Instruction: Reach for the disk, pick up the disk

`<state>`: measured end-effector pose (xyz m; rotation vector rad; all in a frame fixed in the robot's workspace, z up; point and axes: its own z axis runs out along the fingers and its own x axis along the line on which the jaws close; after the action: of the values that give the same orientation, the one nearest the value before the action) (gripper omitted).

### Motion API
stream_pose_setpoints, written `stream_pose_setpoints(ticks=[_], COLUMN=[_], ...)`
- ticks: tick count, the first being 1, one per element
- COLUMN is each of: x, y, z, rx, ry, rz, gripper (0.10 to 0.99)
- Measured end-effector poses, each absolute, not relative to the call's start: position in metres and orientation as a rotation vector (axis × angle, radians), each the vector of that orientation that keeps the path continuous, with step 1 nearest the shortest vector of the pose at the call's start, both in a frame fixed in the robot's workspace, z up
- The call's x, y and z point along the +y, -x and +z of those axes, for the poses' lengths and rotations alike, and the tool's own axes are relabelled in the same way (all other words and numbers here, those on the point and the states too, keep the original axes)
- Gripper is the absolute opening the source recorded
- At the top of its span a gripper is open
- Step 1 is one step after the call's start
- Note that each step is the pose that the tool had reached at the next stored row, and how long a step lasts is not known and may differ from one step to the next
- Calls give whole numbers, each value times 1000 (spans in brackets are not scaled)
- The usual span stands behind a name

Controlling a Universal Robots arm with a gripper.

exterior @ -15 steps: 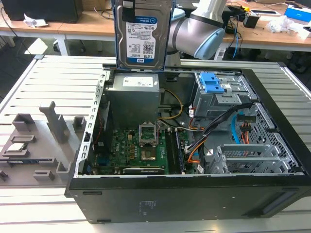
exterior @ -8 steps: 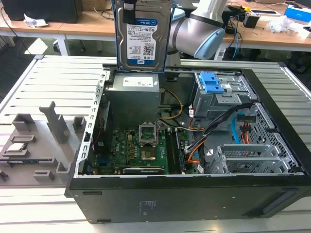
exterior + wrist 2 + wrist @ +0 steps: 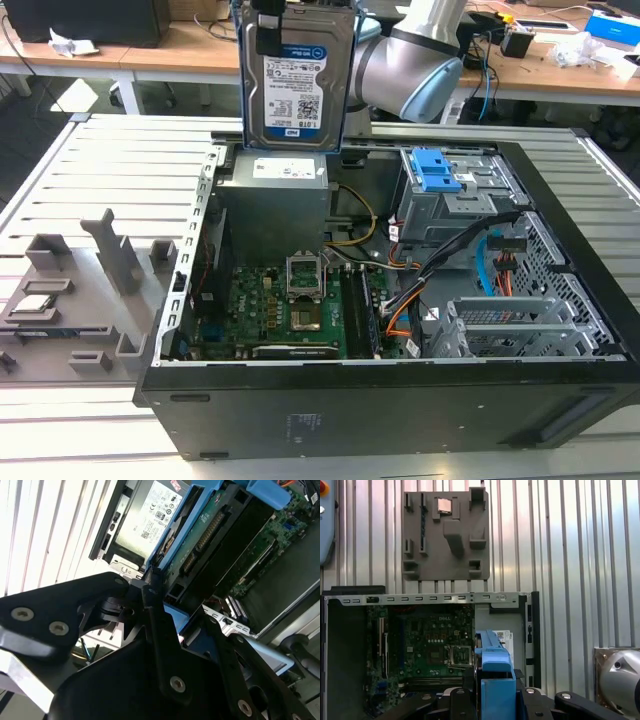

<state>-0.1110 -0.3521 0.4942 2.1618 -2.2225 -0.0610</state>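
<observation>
The disk [image 3: 297, 85] hung upright in the air above the open computer case [image 3: 350, 410]. Its labelled face was turned to the exterior camera, and it touched nothing inside the case. The gripper [image 3: 268, 32] was clenched on its upper edge. In the second wrist view the black fingers [image 3: 152, 605] pinched the blue bracket [image 3: 187, 510] that ran along the disk's side.

In the exterior view the case's black side wall lay nearest, with the green motherboard [image 3: 290, 310] just behind it on the case floor. Further in stood the grey power supply [image 3: 275, 200], directly under the raised disk. Towards the exterior view's right of it sat the drive cage with its blue clips [image 3: 437, 170]. Outside the case, on the exterior view's left, a grey fixture tray [image 3: 120, 345] lay on the slatted metal table [image 3: 100, 160] with a small square chip [image 3: 35, 305] on it. Beyond the disk the robot arm [image 3: 410, 70] reached in, and desks [image 3: 150, 50] stood farthest back
</observation>
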Motion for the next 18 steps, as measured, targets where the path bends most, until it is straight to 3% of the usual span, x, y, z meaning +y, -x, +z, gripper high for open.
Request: stream_pose_setpoints(ticks=[18], x=[-352], y=[88], z=[480], rx=[-2222], ry=[-2162], rz=[-61], gripper=[369])
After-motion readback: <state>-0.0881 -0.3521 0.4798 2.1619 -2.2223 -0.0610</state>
